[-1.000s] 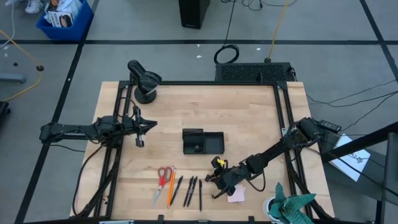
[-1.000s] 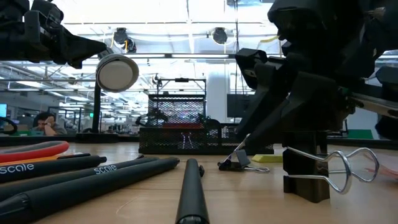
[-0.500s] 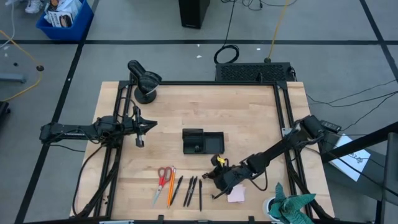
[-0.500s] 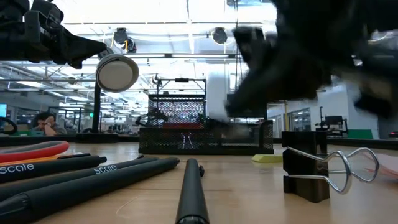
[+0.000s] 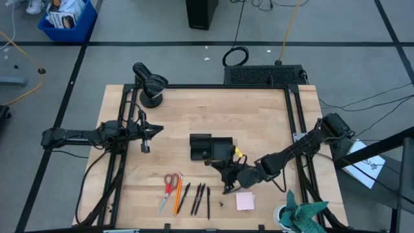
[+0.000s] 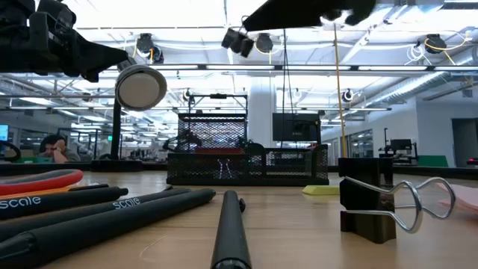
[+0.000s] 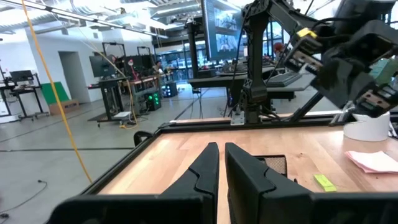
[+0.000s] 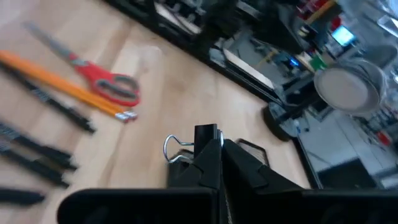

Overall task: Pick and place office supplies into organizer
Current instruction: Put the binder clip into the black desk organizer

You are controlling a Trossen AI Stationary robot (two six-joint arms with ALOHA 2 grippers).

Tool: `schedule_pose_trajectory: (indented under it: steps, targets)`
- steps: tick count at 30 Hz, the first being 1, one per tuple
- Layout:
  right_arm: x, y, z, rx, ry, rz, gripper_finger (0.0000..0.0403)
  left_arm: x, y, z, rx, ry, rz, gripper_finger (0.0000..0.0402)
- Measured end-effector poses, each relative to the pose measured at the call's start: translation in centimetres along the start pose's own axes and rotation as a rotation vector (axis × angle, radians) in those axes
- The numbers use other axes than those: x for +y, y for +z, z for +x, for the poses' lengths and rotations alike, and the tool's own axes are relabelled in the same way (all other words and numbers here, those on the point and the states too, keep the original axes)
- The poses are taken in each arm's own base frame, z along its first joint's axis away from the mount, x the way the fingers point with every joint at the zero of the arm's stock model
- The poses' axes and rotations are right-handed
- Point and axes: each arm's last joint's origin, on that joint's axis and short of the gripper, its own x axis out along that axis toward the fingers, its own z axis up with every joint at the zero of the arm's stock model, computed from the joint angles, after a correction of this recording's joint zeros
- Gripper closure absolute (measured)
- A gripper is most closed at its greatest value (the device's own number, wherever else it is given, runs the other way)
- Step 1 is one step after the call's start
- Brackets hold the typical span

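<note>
At table centre your organizer (image 5: 211,148) shows contents you can't make out | your left gripper (image 5: 146,137) waits left of it, fingers nearly together, empty | your right gripper (image 5: 224,173), just right-front of it, pinches a black clip (image 8: 189,144)

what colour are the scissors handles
Red; the scissors show best in the right wrist view.

My right arm reaches in from the tabletop's right edge, stretched high toward the middle. Its tool (image 5: 228,175) is lifted, fingers (image 8: 214,163) pinched tight on a black clip (image 8: 198,140). My left arm lies along the left edge, its tool (image 5: 146,137) raised, fingers (image 7: 208,168) nearly together with nothing between them.
</note>
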Motion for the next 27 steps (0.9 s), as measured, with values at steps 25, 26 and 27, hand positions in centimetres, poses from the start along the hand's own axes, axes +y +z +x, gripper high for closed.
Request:
schedule_pose_trajectory:
  steps: [25,26,27]
  targets:
    - [-1.8,-7.5,9.9,0.129,0.143,0.131,0.0403,0.1,0.0,0.0,0.001,0.026,0.005,0.0366]
    - [-1.8,-7.7,10.1,0.137,0.142,0.138,0.0403,0.1,0.0,0.0,-0.001,0.027,0.014,0.0366]
    - [-1.9,-7.9,10.2,0.148,0.14,0.142,0.0403,0.1,0.0,0.0,-0.001,0.027,0.023,0.0366]
